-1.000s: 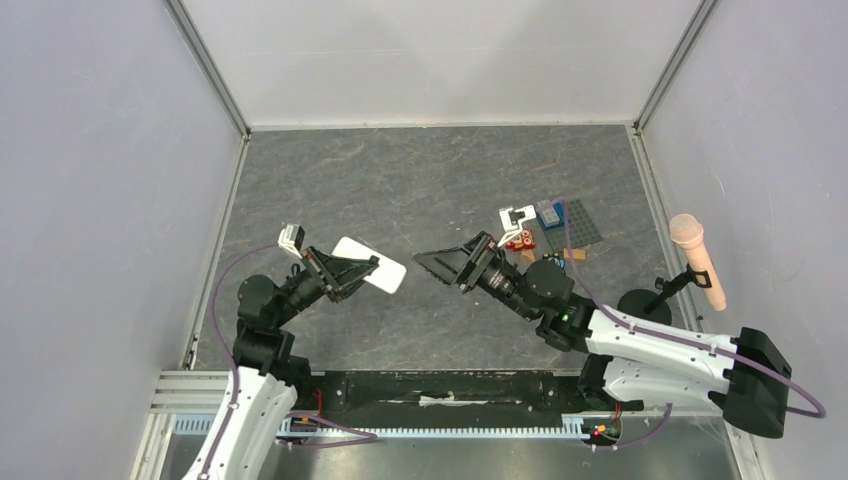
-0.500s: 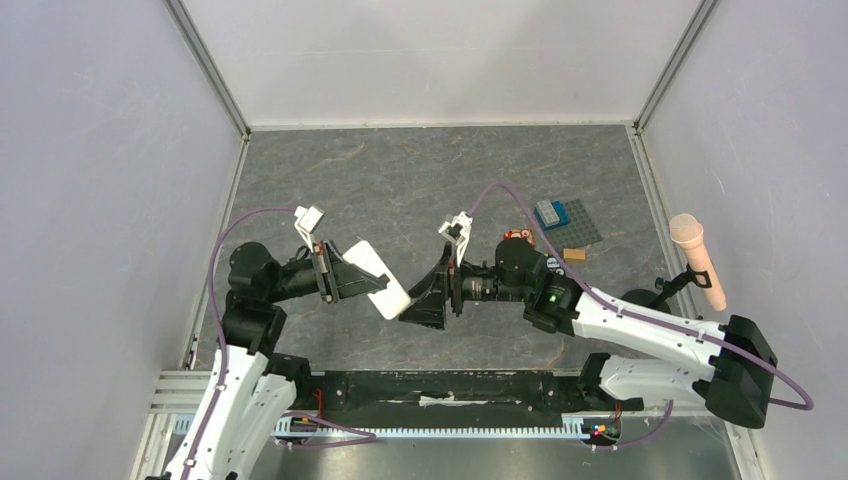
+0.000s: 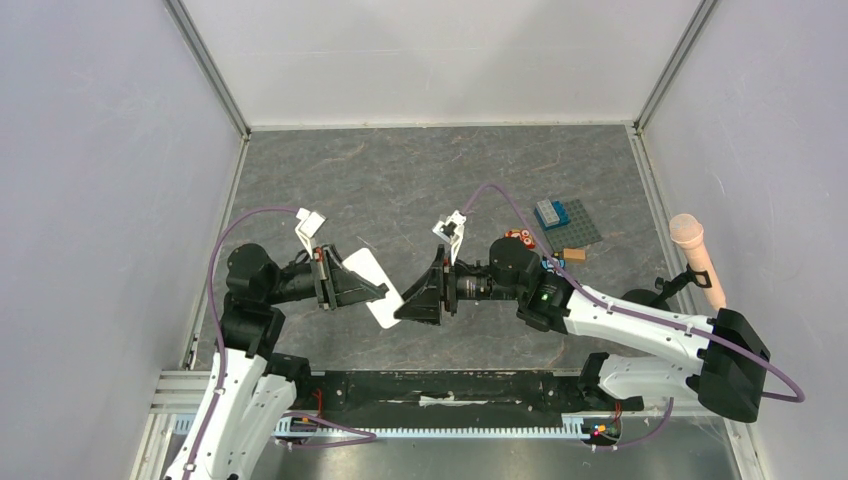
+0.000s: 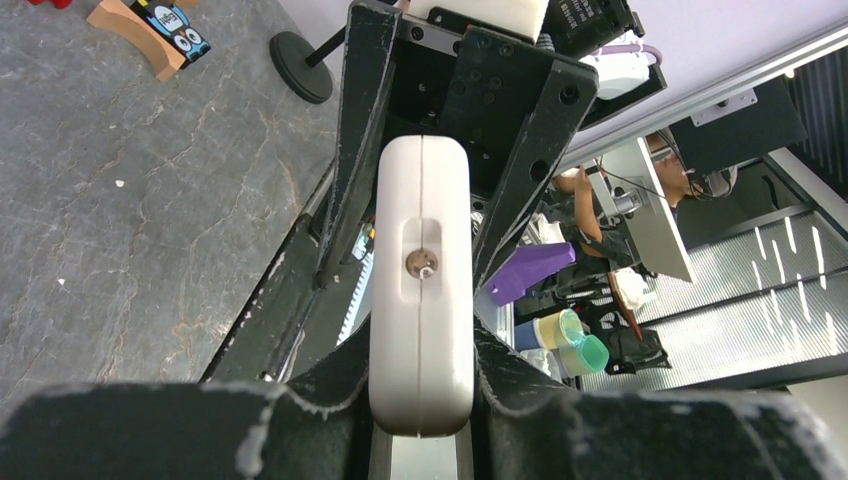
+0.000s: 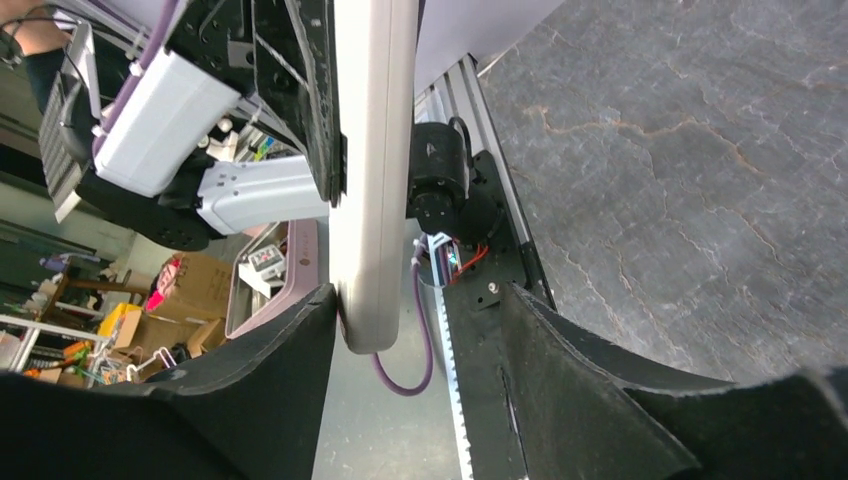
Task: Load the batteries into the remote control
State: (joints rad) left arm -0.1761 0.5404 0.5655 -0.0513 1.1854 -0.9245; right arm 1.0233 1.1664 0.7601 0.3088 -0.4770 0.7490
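The left gripper (image 4: 420,388) clamps the middle of the small flat white plastic remote control (image 4: 420,220), clear of the table (image 5: 700,150). The remote's long axis runs slantwise across the front of the right gripper (image 5: 418,300), which is wide open, holds nothing and straddles one end.

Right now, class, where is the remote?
The remote is in the air left of centre in the top view, clamped in the left gripper, one end inside the open right gripper.

A robotics lab: the stone-patterned table (image 3: 400,180) is boxed in by plain white panels (image 3: 90,200) on aluminium framing (image 3: 207,62); a microphone (image 3: 697,252) on a stand is at its right edge. Beyond the rig a person (image 4: 592,205) is at a monitor (image 4: 655,225); cardboard boxes (image 5: 195,285) lie below.
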